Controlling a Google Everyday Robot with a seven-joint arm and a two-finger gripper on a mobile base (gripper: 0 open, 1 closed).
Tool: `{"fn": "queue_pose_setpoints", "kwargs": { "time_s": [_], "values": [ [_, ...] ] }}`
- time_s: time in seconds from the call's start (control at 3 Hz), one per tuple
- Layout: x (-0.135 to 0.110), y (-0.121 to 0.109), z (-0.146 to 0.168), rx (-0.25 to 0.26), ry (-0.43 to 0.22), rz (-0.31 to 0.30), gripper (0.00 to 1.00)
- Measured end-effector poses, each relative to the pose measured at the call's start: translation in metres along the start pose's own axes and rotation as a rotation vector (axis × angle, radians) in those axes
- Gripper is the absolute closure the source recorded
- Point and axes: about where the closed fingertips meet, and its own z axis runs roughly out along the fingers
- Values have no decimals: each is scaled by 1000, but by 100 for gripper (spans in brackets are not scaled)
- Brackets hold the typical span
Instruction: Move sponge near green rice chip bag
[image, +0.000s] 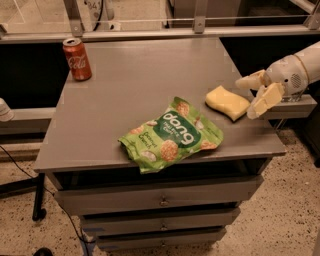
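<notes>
The sponge lies flat on the right side of the grey cabinet top, just beside the upper right corner of the green rice chip bag, with only a narrow strip of bare surface between them. It is a soft, pale yellow block with rounded, wavy edges. Its long axis runs from upper left to lower right in the camera view, roughly across the line from the bag towards the arm.

The gripper is at the sponge's right end, reaching in from beyond the table's right edge. Its two pale yellow fingers are spread wide and point left. One stands behind the sponge's far corner and the other just right of its right end. They are near the end of the block without pressing on it, and the gripper holds nothing. The sponge therefore lies directly left of the gripper, between it and the bag.

Judged from this layout, the placement looks done or nearly so. The coming move is probably a pull-back to the right, away from the sponge, so that neither finger drags the light foam.

The bag is a crinkly, glossy pouch that lies tilted, with its lower left corner hanging slightly over the front edge. A red cola can stands upright at the far left corner, well apart from both. Grey drawers sit beneath the matte top.
</notes>
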Motion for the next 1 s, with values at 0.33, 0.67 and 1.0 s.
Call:
{"fn": "queue_pose_setpoints", "kwargs": {
  "time_s": [0.33, 0.67, 1.0],
  "values": [
    [-7, 1, -6, 35, -13, -22, 0],
    [-22, 9, -40, 139, -47, -75, 0],
    [-37, 27, -97, 265, -135, -129, 0]
  ]
}}
